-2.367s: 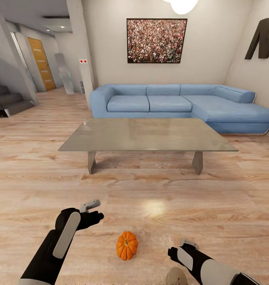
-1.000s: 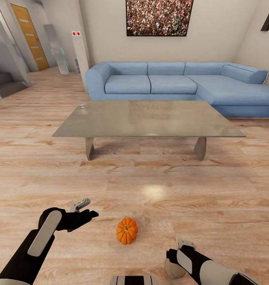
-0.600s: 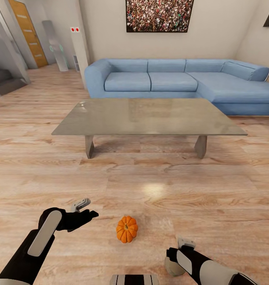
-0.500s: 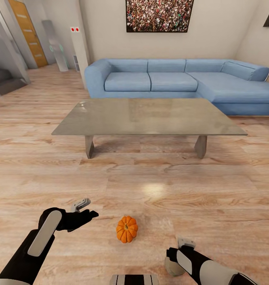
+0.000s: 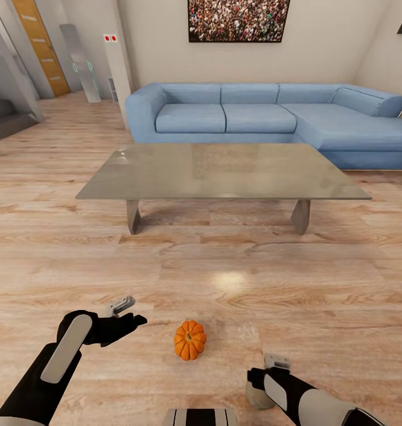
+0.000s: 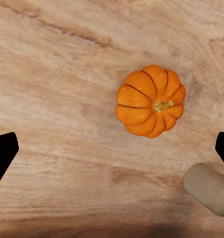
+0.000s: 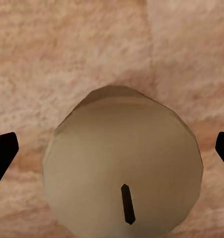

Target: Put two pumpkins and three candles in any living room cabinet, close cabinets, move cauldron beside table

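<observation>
Candle is sitting upright on the wood floor, right gripper hanging spread directly above for grasping. Pumpkin is lying between arms; left gripper is open too.

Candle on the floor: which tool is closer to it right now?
Right. The right tool hangs directly over the candle, which sits centred between its open fingertips. The left tool hovers apart, on the far side of the pumpkin.
</observation>
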{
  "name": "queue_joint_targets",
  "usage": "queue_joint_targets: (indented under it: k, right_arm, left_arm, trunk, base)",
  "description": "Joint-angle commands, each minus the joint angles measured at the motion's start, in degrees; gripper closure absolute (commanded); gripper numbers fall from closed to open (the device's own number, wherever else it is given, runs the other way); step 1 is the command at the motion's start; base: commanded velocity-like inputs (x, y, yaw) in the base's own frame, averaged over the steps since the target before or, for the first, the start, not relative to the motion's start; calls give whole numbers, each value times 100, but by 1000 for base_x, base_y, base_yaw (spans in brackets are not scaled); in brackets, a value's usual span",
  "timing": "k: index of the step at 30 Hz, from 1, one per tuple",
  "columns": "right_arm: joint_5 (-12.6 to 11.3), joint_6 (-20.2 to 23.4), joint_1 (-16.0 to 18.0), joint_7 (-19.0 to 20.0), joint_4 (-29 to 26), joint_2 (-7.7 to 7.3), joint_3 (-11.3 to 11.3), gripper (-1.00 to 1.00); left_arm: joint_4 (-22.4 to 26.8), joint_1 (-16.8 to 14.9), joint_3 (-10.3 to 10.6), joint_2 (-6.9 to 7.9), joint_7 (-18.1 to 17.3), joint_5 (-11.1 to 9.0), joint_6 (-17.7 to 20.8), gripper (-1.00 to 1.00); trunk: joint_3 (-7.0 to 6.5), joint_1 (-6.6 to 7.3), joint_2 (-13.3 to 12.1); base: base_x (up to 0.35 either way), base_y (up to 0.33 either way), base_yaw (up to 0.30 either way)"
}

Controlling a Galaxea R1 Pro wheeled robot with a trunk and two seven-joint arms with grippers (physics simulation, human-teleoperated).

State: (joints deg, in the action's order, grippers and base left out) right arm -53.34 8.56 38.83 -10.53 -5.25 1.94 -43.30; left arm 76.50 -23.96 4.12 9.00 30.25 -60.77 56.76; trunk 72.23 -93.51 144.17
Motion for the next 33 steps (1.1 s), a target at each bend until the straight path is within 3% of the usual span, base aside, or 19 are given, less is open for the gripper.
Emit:
queue_joint_targets:
  k: [1, 12, 25, 29, 33]
  right_arm:
    - [-5, 23, 2, -31, -6, -2, -47, -100]
    - [50, 14, 2, -18, 15, -1, -47, -100]
    - [129, 5, 2, 128, 14, -1, -47, -100]
    - [129, 5, 2, 175, 15, -1, -47, -100]
    - [129, 5, 2, 182, 15, -1, -47, -100]
  left_arm:
    - [5, -3, 10, 5, 60, -58, 2, -100]
    - [5, -3, 10, 5, 60, -58, 2, -100]
    - [5, -3, 10, 11, 60, -58, 2, -100]
    - [5, -3, 10, 8, 60, -58, 2, -100]
    - [5, -3, 10, 5, 60, -58, 2, -100]
  trunk:
    - [4, 1, 2]
    - [115, -12, 8]
    - [115, -12, 8]
    - [204, -22, 14]
    - [204, -22, 14]
  base:
    - [0, 0, 0]
    - [0, 0, 0]
    - [0, 0, 0]
    - [0, 0, 0]
    - [0, 0, 0]
